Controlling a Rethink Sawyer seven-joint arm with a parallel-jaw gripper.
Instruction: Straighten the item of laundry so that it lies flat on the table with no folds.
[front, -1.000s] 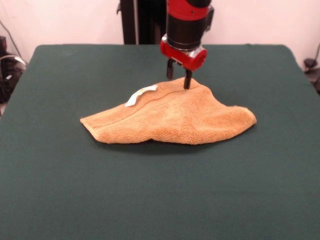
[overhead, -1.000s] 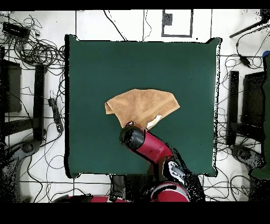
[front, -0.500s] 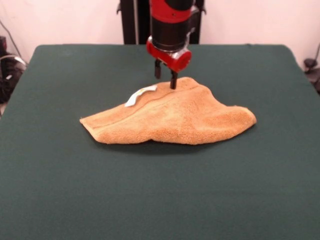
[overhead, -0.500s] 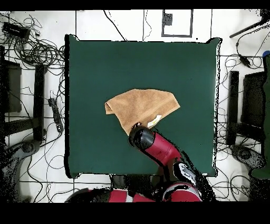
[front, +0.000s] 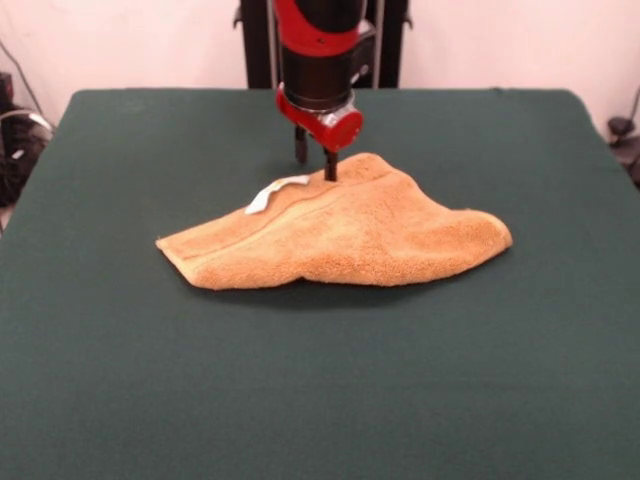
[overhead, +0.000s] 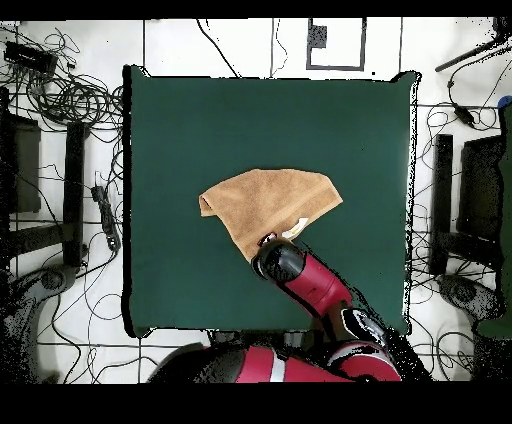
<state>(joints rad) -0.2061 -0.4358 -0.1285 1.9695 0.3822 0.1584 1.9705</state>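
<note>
So the towel (front: 340, 232) sits roughly mid-surface (front: 320, 400), folded into a lumpy wedge, white tag (front: 272, 192) on its pedestal-side edge. The pincer (front: 314, 165) is almost fully open, one finger on the cloth by that edge and the other just off it, gripping nothing yet. I'd close on only the top layer right there, then drag toward the pedestal-side edge, staying low so the fold peels open.

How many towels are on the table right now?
1. A single orange-tan towel lies bunched and folded near the middle of the green table, with the hand at its far edge beside the white tag. Nothing suggests another underneath, though folds could hide one.
</note>
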